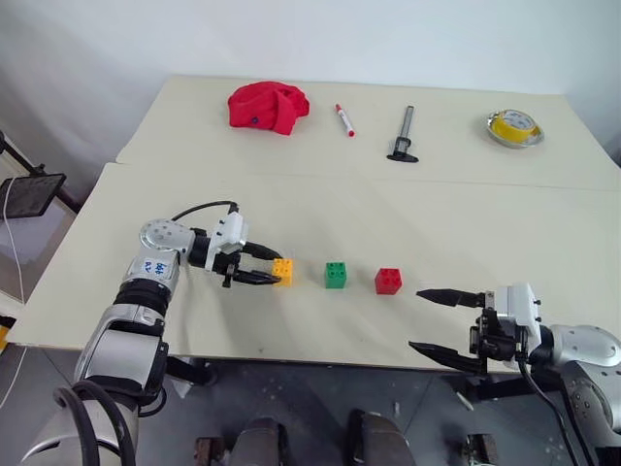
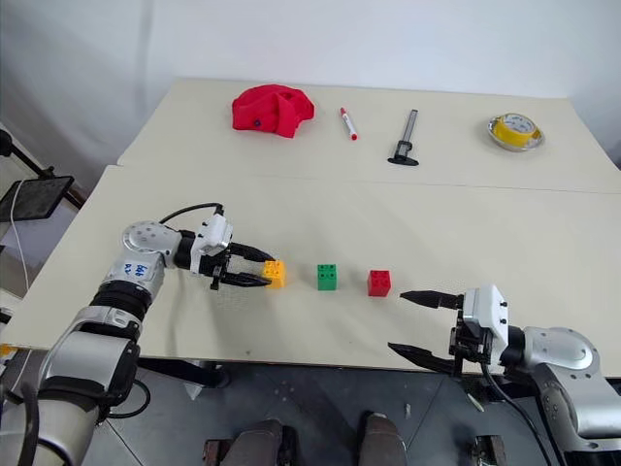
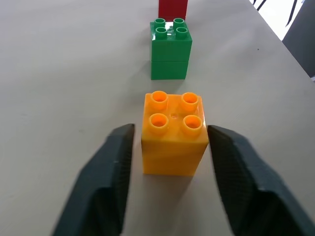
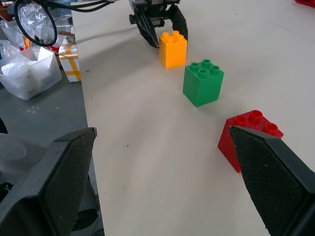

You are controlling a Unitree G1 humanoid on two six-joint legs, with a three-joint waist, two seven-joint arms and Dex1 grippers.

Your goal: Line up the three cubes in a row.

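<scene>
1. Nearest, at the table's front edge on the right, the right gripper [image 1: 439,320] hangs with its two black fingers spread wide and nothing between them; it points toward the row of blocks, well apart from them.
2. On the near table [image 1: 485,223] three studded blocks stand in a line running left to right: the orange-yellow block [image 1: 282,271], the green block [image 1: 336,275] and the red block [image 1: 388,281]; small gaps separate them, none touching.
3. The left gripper [image 3: 170,162] reaches in from the left; its fingers [image 3: 106,177] flank the orange-yellow block on both sides, slightly parted from its faces, so the grip is released rather than clamped.
4. On the far table lie a red cloth [image 1: 268,106], a red marker [image 1: 344,119], a black caliper [image 1: 404,135] and a round yellow tape measure [image 1: 513,127].
</scene>
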